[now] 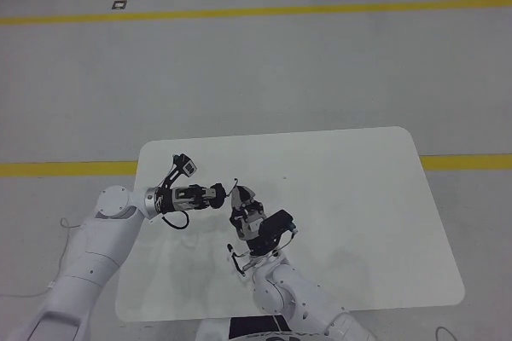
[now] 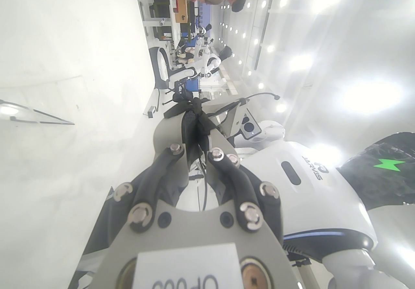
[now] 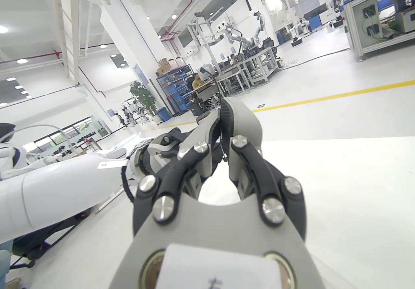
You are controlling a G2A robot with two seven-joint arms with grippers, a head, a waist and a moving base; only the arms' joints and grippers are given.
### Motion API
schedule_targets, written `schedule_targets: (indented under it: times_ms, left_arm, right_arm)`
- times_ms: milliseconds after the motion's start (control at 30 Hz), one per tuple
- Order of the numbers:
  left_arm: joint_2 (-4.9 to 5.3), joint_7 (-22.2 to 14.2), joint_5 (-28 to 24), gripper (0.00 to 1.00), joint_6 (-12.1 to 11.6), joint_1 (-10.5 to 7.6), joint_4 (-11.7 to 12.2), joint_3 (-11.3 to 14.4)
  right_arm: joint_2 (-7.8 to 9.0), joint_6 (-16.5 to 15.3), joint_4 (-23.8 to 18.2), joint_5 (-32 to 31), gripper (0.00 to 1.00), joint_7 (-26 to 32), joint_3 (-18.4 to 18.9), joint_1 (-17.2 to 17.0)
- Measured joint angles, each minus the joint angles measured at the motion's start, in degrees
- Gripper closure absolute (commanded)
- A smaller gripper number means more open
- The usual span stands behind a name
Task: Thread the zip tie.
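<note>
Left claw [image 2: 194, 117] pinches what looks like the head of the zip tie [image 1: 235, 182]; right claw [image 3: 222, 112] is pressed together on its thin tail, both meeting above the desk [image 1: 367, 179], left of centre. Threading well likely needs the tail aligned squarely with the slot, then fed slowly.

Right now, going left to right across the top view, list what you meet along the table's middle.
First the left arm → left claw → right claw → bare tabletop.
</note>
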Motion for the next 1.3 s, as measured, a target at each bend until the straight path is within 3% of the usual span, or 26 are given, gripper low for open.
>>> schedule_targets:
  times_ms: [1300]
  left_arm:
    - [0.0,0.0,0.0,1.0,0.0,0.0,0.0,0.0]
  right_arm:
    - [-0.06,2.36,1.54,0.98,1.0,-1.36,-1.9,1.57]
